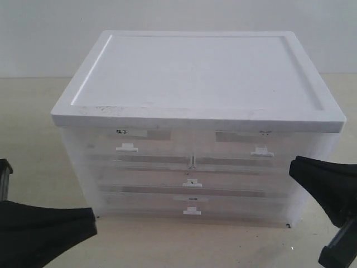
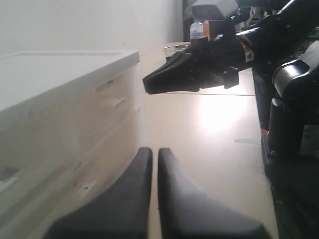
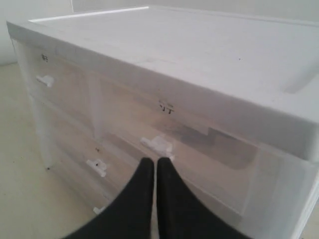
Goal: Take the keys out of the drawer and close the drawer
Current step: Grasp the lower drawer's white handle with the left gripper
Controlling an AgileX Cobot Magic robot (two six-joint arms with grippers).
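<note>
Table: a pale bare surface [image 1: 33, 111] that carries the cabinet, with both arms raised at its near edge.
Cabinet: a flat white lid [image 1: 195, 72] over a cloudy, see-through body, standing in the middle with its front facing the exterior view.
Drawers: the upper-left drawer [image 1: 131, 142] and upper-right drawer [image 1: 262, 144] sit side by side in the top row, with wide drawers [image 1: 191, 192] stacked below. Every front sits flush and none is pulled out.
Right gripper: its fingers [image 3: 152, 162] are pressed together with nothing between them. The tip hangs just in front of the upper-right drawer, near its handle, and appears not to touch it.
Left gripper: it is closed and empty [image 2: 150, 151], raised in front of the cabinet's left side and apart from it.
Handle: a small white tab [image 3: 157, 144] juts from the upper-right drawer's front. Similar tabs sit on the other fronts.
Keys: not visible in any view. The drawer fronts are too cloudy to show which drawer holds them.
Step in hand: the very start, with no drawer opened and the left gripper apparently moving in towards the drawer fronts.
Next move: probably part the fingers or hook a fingertip under the tab, then pull straight out. The tab is shallow, so a slip seems likely. The cabinet looks light and may slide forward unless the right gripper braces it.
</note>
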